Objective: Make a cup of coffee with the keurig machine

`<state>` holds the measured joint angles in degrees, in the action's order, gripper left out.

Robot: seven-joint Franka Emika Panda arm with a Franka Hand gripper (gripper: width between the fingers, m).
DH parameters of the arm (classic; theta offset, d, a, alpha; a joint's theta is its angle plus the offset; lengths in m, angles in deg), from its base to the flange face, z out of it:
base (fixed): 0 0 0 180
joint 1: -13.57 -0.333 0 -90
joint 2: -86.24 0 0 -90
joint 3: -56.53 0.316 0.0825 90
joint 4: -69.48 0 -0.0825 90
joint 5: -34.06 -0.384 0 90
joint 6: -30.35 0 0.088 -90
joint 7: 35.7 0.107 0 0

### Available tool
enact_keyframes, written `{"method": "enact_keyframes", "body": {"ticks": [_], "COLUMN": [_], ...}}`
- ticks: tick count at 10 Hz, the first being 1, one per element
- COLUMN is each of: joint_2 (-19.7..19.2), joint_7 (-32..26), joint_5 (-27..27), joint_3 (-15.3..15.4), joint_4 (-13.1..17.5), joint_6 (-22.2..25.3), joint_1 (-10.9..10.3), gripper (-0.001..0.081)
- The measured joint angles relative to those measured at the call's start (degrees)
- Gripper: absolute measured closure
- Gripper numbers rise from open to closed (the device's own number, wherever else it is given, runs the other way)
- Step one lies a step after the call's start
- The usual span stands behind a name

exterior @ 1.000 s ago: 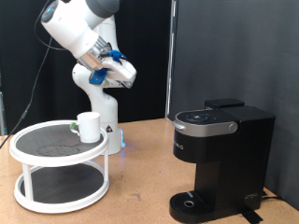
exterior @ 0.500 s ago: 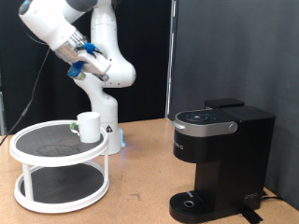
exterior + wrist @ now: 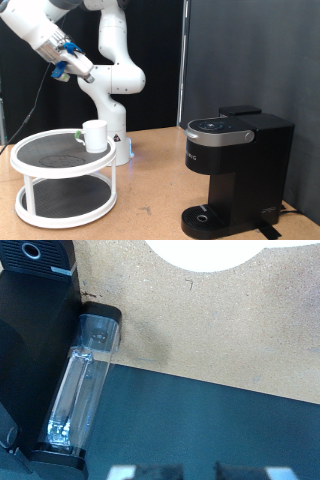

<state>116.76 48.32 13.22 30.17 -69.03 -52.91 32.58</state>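
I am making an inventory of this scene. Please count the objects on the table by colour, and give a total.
White: 2, the cup and the two-tier round stand it sits on.
Black: 1, the keurig machine.
Total: 3.
The hand is high above the stand, at the exterior view's top left, and holds nothing that shows.

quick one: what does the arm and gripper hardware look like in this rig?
The arm is glossy white with rounded, bulbous links and dark seams at the joints. Blue parts sit at the wrist by the gripper, and a thin dark cable hangs below it.
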Motion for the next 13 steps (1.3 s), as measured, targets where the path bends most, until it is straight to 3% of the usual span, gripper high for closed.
{"method": "enact_keyframes", "body": {"ticks": [5,10,13], "joint_2": [-2.7,-8.8,-10.9], "joint_7": [-8.9,-9.9,-11.5], "joint_5": [0.7,1.1,1.8], "joint_3": [-2.5,-2.6,-2.6], "joint_4": [3.0,4.4,3.0], "joint_6": [2.2,1.7,-0.9], "joint_1": [-0.2,-0.2,-0.2], "gripper": [0.0806,0.0806,0.0403]}}
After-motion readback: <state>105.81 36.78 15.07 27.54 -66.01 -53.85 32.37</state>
